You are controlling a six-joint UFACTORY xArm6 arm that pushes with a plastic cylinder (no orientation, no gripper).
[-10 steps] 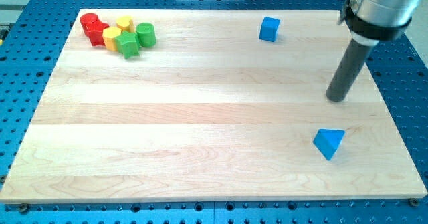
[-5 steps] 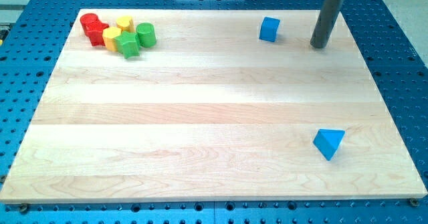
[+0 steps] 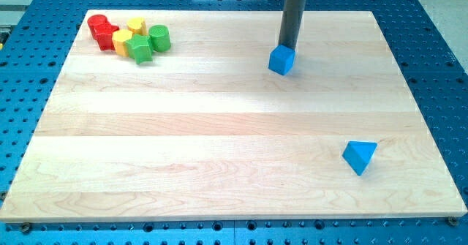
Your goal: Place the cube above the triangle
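A blue cube point(image 3: 281, 60) lies on the wooden board toward the view's top, right of centre. My tip point(image 3: 288, 47) touches the cube's top edge, on the side toward the view's top. A blue triangle point(image 3: 359, 156) lies at the view's lower right, far below and to the right of the cube.
A cluster of blocks sits at the view's top left: red blocks point(image 3: 102, 30), yellow blocks point(image 3: 123, 39), a green star-like block point(image 3: 140, 49) and a green cylinder point(image 3: 159, 37). The board's wooden edge point(image 3: 219, 219) is ringed by a blue perforated table.
My tip moved from the view's right side up and leftward to behind the blue cube. The cube has shifted down and slightly left and turned a little.
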